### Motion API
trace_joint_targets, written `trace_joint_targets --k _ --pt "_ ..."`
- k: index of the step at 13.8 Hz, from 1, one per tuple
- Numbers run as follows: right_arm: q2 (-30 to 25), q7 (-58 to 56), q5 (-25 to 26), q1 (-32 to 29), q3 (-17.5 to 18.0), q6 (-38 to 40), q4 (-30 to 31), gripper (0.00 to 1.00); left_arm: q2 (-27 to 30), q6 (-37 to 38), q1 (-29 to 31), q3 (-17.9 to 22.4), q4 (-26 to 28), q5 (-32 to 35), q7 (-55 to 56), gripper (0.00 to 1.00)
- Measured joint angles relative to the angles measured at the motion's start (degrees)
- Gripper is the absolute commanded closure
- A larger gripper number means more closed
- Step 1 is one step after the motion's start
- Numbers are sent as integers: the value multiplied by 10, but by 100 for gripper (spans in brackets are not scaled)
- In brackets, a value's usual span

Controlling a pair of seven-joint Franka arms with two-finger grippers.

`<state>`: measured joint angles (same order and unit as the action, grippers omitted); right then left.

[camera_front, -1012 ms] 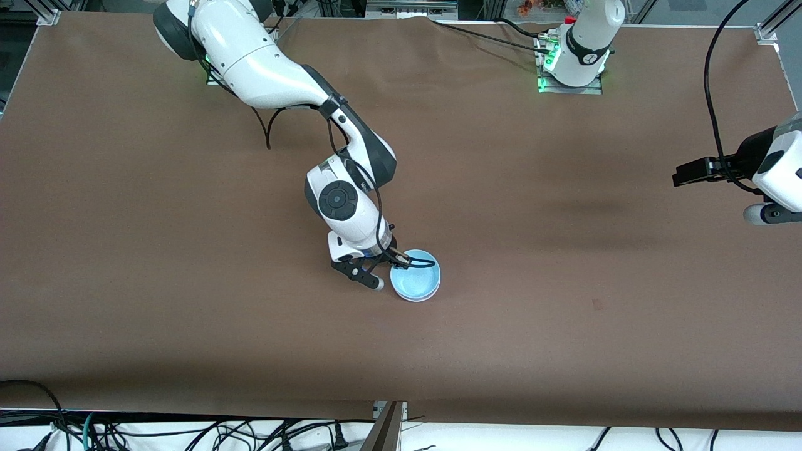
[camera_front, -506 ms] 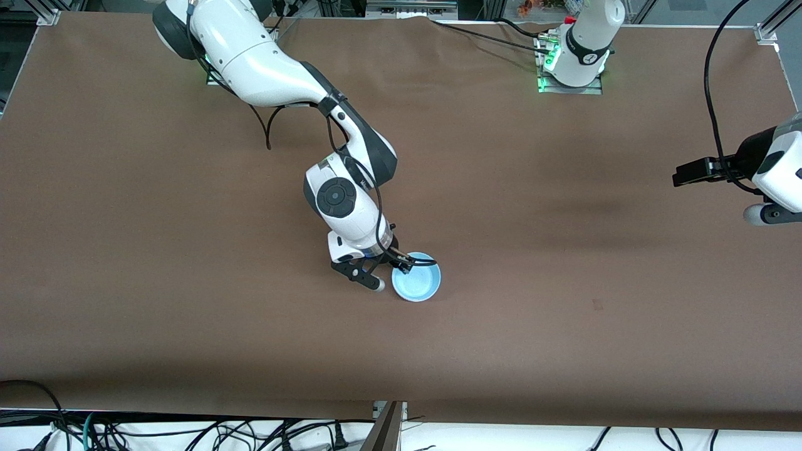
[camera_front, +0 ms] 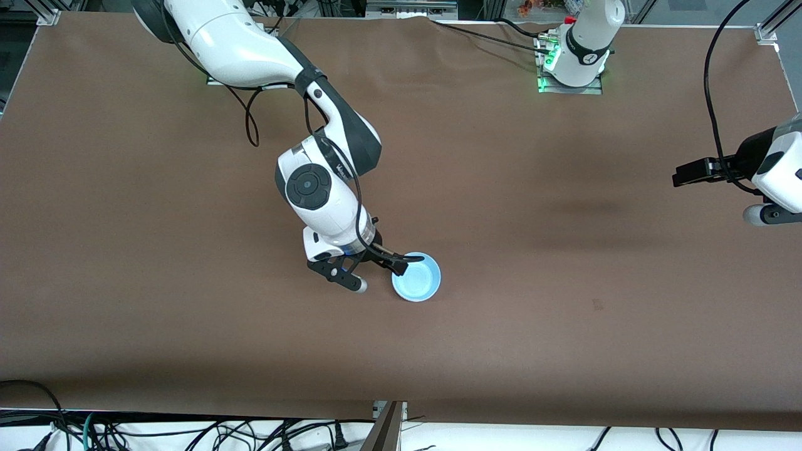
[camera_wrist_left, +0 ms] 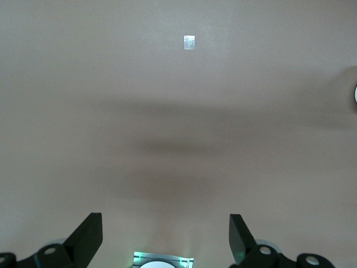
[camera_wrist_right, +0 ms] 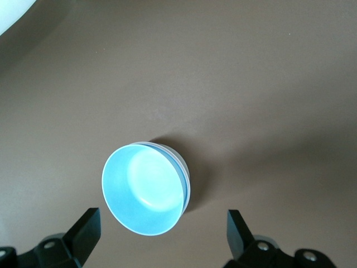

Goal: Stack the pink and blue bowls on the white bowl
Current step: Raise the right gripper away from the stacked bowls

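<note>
Two grippers are in view, and both have their fingers spread apart with nothing between them.

1. Stack position. The blue bowl (camera_front: 416,277) sits upright near the middle of the table (camera_front: 564,326), somewhat closer to the front-camera edge than to the edge where the bases stand, and well apart from every corner. In the right wrist view, pale lower rims (camera_wrist_right: 187,180) show just under the blue bowl's lip, so it appears to rest nested in at least one other bowl. Whether these rims belong to the pink bowl, the white bowl or both cannot be told.

2. Right gripper (camera_front: 379,276). It hangs well above the table, just beside the blue bowl toward the right arm's end of the table, with one finger at or over the rim; contact cannot be confirmed. Judgement: the wide spread fits a release of the top bowl, leaving the stack to stand by its own weight.

3. Left gripper (camera_wrist_left: 164,243). The left arm waits over the table edge at its own end, above bare surface, well apart from the stack, which keeps the working area unobstructed.

4. Task status. Judgement: stacking looks complete or nearly so.
</note>
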<state>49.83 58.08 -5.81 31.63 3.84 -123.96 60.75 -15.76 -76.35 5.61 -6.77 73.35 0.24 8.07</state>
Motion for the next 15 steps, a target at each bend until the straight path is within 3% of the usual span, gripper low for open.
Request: trace_joint_targets --k 10,12,15 --pt "1 -75 7 6 -4 21 21 0 0 0 0 0 0 0 0 0" --pt "-17 -123 8 -9 -17 72 17 0 -1 0 0 0 0 0 0 0" --pt "-106 -237 7 -47 -45 189 35 0 -2 0 0 0 0 0 0 0"
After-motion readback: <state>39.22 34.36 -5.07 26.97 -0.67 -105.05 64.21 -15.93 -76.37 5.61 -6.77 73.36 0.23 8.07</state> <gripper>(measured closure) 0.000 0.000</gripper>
